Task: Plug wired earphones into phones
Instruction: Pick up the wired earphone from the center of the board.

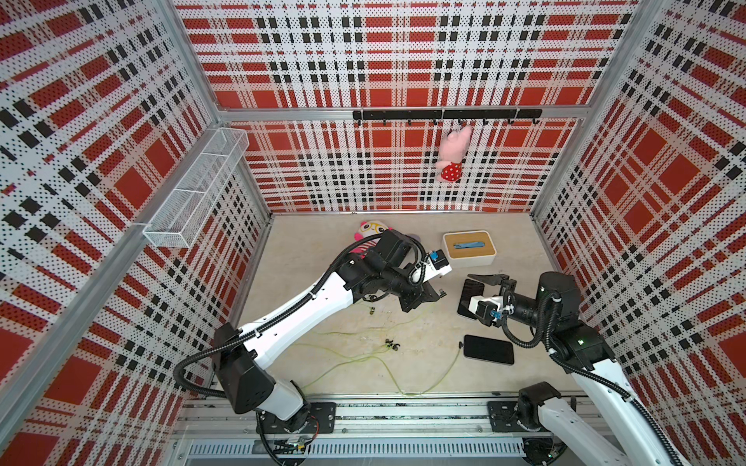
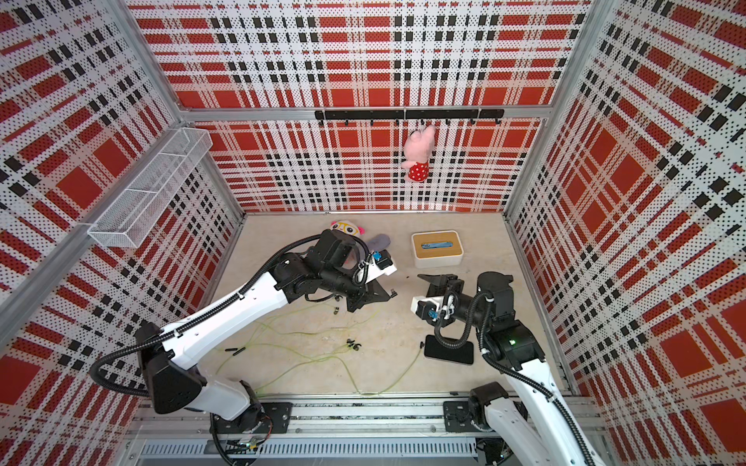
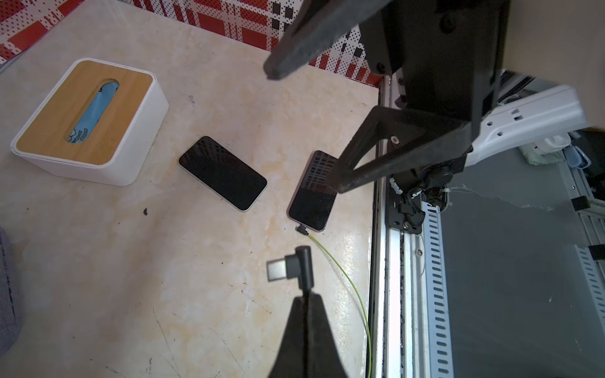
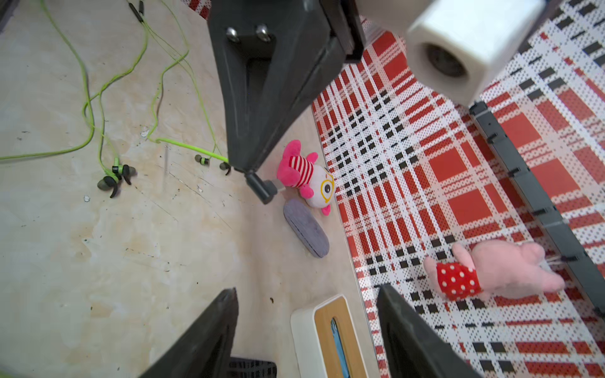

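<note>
Two black phones lie on the beige floor: the near phone (image 1: 488, 349) (image 3: 314, 193) and the far phone (image 1: 470, 298) (image 3: 222, 173). A black plug (image 3: 302, 229) on a yellow-green cable rests against the near phone's short end; whether it is seated I cannot tell. My left gripper (image 3: 306, 294) (image 1: 436, 292) is shut on the other earphones' angled plug (image 3: 288, 268), held above the floor to the left of the far phone. My right gripper (image 4: 306, 294) (image 1: 486, 278) stands open over the far phone's back end, nothing between its fingers. Earbuds (image 1: 391, 345) (image 4: 116, 176) lie mid-floor.
A white tissue box with a wooden lid (image 1: 468, 248) stands behind the phones. A plush toy (image 1: 371, 232) and a grey oval case (image 4: 306, 232) lie at the back left. A pink pig (image 1: 454, 153) hangs from the hook rail. Loose cable (image 1: 363, 355) loops towards the front rail.
</note>
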`<state>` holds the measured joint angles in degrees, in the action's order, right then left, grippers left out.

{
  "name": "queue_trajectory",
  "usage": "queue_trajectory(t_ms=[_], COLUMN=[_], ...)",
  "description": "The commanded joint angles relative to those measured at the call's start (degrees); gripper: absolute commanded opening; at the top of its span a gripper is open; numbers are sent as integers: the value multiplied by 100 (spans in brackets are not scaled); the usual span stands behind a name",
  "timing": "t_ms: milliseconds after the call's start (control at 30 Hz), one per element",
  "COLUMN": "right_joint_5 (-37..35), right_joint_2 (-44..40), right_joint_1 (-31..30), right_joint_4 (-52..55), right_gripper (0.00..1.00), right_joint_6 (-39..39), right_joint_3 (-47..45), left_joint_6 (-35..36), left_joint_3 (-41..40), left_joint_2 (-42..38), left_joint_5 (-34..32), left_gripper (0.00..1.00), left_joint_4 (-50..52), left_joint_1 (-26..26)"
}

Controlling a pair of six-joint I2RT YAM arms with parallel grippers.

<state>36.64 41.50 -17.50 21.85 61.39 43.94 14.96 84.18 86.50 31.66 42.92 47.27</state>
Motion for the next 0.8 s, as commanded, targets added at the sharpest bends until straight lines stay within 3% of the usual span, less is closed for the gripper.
queue_trajectory(t_ms=[0,767], right_joint_5=[284,345], right_joint_2=[166,1032], right_joint_1=[-155,-937], right_joint_4=[-200,-473], right_gripper=[70,55], right_joint_6=[500,760], right_joint_3=[189,509], left_joint_6=[-81,-289], left_joint_3=[-118,-222], left_joint_2=[-150,-263], left_joint_5=[286,554], left_gripper=[0,0], left_joint_4=[-57,-172], left_joint_1=[-51,-51])
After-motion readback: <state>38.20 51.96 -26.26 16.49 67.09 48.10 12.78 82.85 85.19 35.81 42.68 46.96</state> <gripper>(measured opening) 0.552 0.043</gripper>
